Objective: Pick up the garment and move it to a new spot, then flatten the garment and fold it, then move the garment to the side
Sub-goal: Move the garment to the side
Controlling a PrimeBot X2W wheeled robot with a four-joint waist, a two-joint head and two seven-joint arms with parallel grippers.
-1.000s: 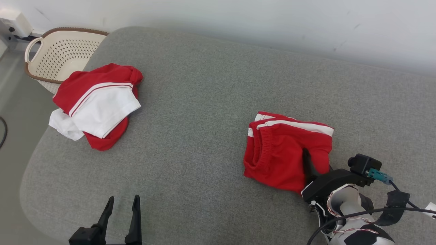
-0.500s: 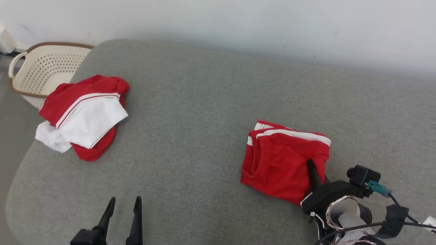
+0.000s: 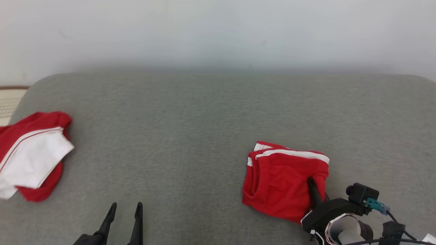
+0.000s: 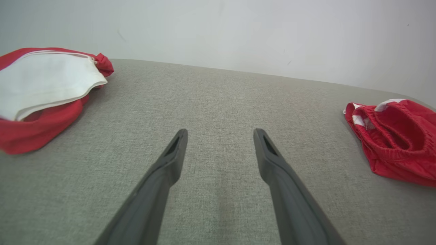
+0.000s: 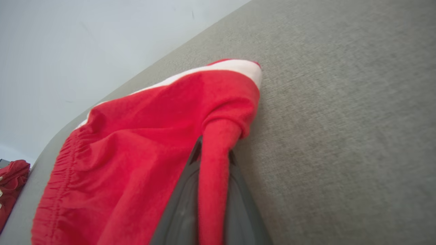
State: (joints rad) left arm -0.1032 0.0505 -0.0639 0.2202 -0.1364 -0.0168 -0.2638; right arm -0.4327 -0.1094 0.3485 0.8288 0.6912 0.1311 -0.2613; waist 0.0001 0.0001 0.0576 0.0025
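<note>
Grey woven cushion (image 3: 204, 119) bears folded red shorts (image 3: 279, 177).

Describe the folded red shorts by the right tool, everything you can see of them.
The red shorts look like soft knit fabric, red with white stripes along the far edge and a gathered elastic waistband on the side toward the robot's left. They lie folded in a compact, layered bundle on the gray cushioned surface, right of centre. The right tool is shut on a pinched fold at their near right corner, which is slightly raised. The rest lies on the surface.
</note>
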